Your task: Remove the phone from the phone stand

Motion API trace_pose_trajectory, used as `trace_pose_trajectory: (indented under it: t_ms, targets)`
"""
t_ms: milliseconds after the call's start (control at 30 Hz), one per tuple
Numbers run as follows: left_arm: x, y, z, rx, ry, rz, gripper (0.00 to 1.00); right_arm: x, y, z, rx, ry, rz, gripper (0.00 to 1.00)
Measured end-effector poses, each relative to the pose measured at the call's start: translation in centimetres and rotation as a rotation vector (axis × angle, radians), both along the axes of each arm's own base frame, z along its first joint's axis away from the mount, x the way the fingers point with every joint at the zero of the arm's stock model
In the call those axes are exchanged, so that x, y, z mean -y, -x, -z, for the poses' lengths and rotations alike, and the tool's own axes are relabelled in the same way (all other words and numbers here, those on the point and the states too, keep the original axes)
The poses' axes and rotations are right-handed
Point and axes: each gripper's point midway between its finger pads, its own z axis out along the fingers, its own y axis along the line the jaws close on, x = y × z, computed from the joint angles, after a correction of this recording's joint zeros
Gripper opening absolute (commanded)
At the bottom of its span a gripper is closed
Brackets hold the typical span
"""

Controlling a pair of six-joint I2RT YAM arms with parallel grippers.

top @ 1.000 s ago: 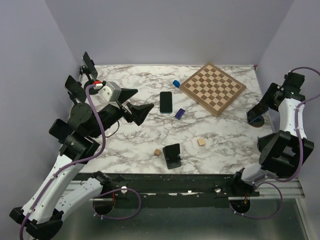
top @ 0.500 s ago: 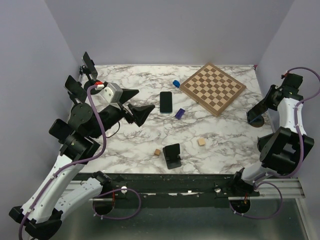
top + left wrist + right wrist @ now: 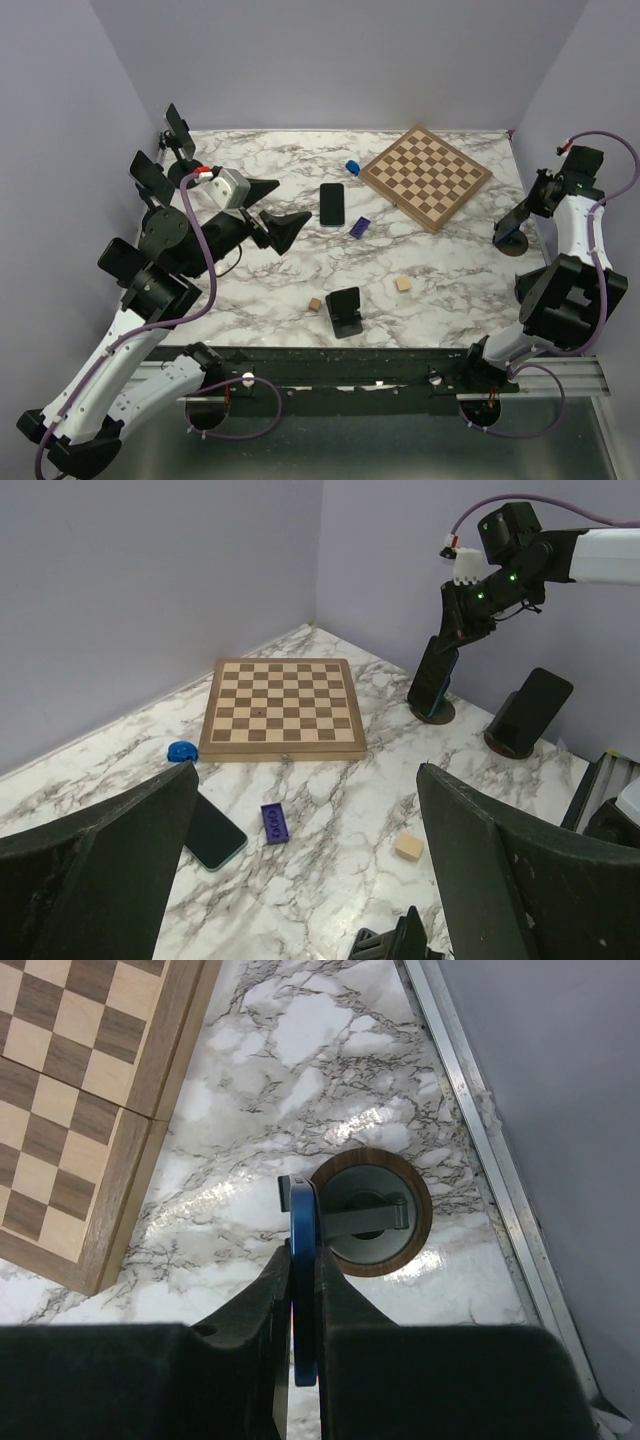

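Note:
A blue-edged phone (image 3: 303,1225) stands upright against the round wood-rimmed phone stand (image 3: 400,1250) at the table's right edge. My right gripper (image 3: 303,1260) is shut on the phone, one finger on each face. In the top view the right gripper (image 3: 522,210) sits just above the stand (image 3: 513,246). In the left wrist view the phone (image 3: 432,680) still reaches down to the stand's base (image 3: 434,714). My left gripper (image 3: 281,207) is open and empty, hovering over the table's left part, its wide-apart fingers (image 3: 110,870) framing its own view.
A chessboard (image 3: 426,176) lies at the back right. A second phone (image 3: 332,204) lies flat mid-table beside a purple brick (image 3: 361,226) and a blue cap (image 3: 352,167). A black stand (image 3: 345,311) and two wooden cubes (image 3: 403,284) sit near the front.
My right gripper has closed on the phone at the stand. My left arm has barely moved.

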Motion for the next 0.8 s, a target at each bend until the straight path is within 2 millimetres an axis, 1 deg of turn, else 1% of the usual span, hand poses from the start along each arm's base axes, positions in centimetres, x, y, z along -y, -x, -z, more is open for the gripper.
trace_pose_trajectory:
  t_ms: [133, 233, 333, 467, 533, 633, 700, 800]
  targets:
    - [0.0, -0.1, 0.2, 0.001, -0.005, -0.009, 0.99, -0.6, -0.2, -0.3, -0.01, 0.02, -0.009, 0.01]
    - [0.0, -0.2, 0.3, 0.001, -0.008, -0.012, 0.99, -0.9, 0.0, -0.8, -0.038, 0.049, 0.002, 0.01]
    - [0.0, -0.3, 0.4, 0.002, -0.012, -0.017, 0.99, -0.9, 0.1, -2.2, -0.039, 0.074, 0.034, 0.01]
    - [-0.1, -0.4, 0.4, 0.003, -0.014, -0.027, 0.99, -1.6, 0.7, -5.1, 0.005, 0.119, 0.077, 0.01]
    - [-0.1, -0.5, 0.5, 0.001, -0.015, -0.031, 0.99, -2.6, 0.9, -6.9, 0.042, 0.137, 0.082, 0.01]
    - [0.2, -0.8, 0.9, -0.01, -0.023, -0.029, 0.99, -4.6, 1.0, -9.0, 0.11, 0.127, 0.065, 0.01]
    - [0.4, -1.0, 1.3, -0.019, -0.03, -0.028, 0.99, -6.1, 0.9, -9.9, 0.141, 0.108, 0.043, 0.01]
    - [0.8, -1.1, 2.0, -0.034, -0.041, -0.021, 0.99, -8.4, 0.7, -10.3, 0.168, 0.053, -0.01, 0.01]
